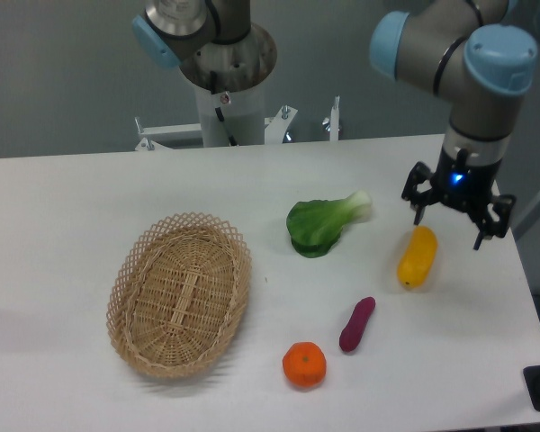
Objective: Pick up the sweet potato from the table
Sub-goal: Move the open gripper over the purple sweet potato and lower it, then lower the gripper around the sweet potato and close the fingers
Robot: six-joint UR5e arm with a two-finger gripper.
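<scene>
- The sweet potato (356, 324), a slim dark purple tuber, lies flat on the white table (72, 207), in the right half and close to the front edge.
- Its long axis runs nearly front to back with a slight slant: the upper end tips toward the right edge of the table, the lower end toward the front edge and a little left.
- The gripper (448, 219) hangs on the arm above the right side of the table, toward the back edge, its two dark fingers spread wide and pointing down.
- Nothing sits between the fingers, and they touch nothing; the sweet potato lies well apart from them, nearer the front edge.
- A yellow-orange oblong vegetable (417, 257) rests just below the gripper in the picture, between it and the sweet potato, its long axis also near front to back.
- A round orange fruit (304, 364) sits just beside the sweet potato's lower end, to its left and closer to the front edge, the two not touching.
- A leafy green bok choy (321, 223) lies near the middle of the table, its pale stem end pointing toward the back right.
- An oval wicker basket (131, 279) stands on the left half of the table, well apart from the sweet potato.
</scene>
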